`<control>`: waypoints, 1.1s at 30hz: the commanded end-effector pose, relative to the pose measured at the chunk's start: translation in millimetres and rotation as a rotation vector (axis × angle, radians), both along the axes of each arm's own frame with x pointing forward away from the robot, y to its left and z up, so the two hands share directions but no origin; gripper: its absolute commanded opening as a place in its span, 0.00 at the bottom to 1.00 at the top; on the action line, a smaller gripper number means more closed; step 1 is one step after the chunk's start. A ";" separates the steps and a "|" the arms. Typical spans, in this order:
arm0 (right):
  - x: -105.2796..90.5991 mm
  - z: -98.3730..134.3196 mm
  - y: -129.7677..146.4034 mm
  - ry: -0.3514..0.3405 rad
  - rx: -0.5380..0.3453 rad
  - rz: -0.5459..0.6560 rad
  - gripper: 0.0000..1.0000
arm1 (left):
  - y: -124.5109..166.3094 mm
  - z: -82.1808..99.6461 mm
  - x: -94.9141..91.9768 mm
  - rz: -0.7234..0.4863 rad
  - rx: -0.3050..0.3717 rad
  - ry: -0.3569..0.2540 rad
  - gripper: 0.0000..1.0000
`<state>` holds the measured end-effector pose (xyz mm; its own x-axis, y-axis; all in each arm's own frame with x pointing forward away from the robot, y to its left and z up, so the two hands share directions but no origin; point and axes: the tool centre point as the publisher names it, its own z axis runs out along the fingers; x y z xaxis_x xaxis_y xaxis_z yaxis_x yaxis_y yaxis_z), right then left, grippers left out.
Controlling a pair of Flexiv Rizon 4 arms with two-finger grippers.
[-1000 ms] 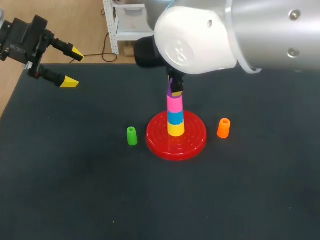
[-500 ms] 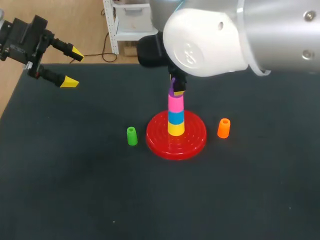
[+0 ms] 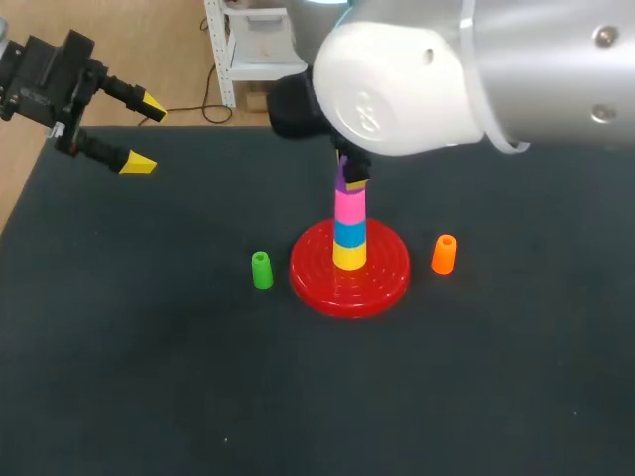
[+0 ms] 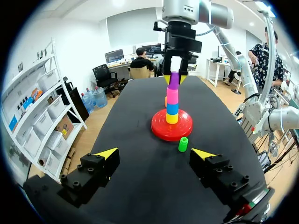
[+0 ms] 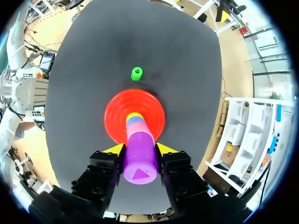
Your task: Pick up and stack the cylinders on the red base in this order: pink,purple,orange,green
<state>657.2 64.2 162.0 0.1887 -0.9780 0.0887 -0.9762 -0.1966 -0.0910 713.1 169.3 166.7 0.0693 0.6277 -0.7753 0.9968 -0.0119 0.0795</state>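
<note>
The red base [image 3: 382, 283] stands mid-table with a yellow [image 3: 348, 257], a blue [image 3: 348, 233] and a pink cylinder [image 3: 348, 206] stacked on it. Right on top of the pink one is the purple cylinder [image 3: 346, 177], a little tilted, and my right gripper [image 5: 140, 150] is shut on it from above. I cannot tell whether it rests fully on the pink one. The green cylinder [image 3: 262, 270] stands left of the base, the orange cylinder [image 3: 444, 254] right of it. My left gripper [image 3: 139, 134] hangs open and empty over the table's far left corner.
My right arm's large white body [image 3: 397, 79] hangs over the far middle of the table and hides much of its gripper in the head view. The black table [image 3: 149, 377] lies bare in front of the base.
The right arm's body shifted slightly to the right. The purple cylinder stays in its grip over the pink one, barely moved. The left arm is still.
</note>
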 end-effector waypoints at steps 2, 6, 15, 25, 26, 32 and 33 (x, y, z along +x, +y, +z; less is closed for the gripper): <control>3.6 1.9 5.1 0.001 -0.015 0.002 0.00 | 0.4 -0.5 0.5 -0.001 0.000 0.000 1.00; 5.1 2.7 5.2 -0.007 -0.025 0.001 0.00 | 0.4 -0.5 0.5 -0.001 0.000 0.000 1.00; 7.6 6.0 3.0 -0.009 -0.024 -0.010 0.00 | 0.4 -0.5 0.5 -0.001 0.000 0.000 1.00; 11.0 8.2 0.2 0.008 -0.045 -0.009 0.00 | 0.4 -0.5 0.5 -0.001 0.000 0.000 1.00; 10.4 7.9 0.6 0.010 -0.044 -0.007 0.00 | 0.4 -0.5 0.5 -0.001 0.000 0.000 1.00; 6.6 2.8 2.0 0.021 -0.046 0.002 0.00 | 0.4 -0.5 0.5 -0.001 0.000 0.000 1.00; 6.2 1.6 1.9 0.020 -0.048 0.003 0.00 | 0.4 -0.5 0.5 -0.001 0.000 0.000 1.00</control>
<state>663.5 65.9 165.7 0.1941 -0.9723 0.1303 -0.9773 -0.2031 -0.0601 713.1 169.3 166.7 0.0693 0.6277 -0.7753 0.9968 -0.0119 0.0795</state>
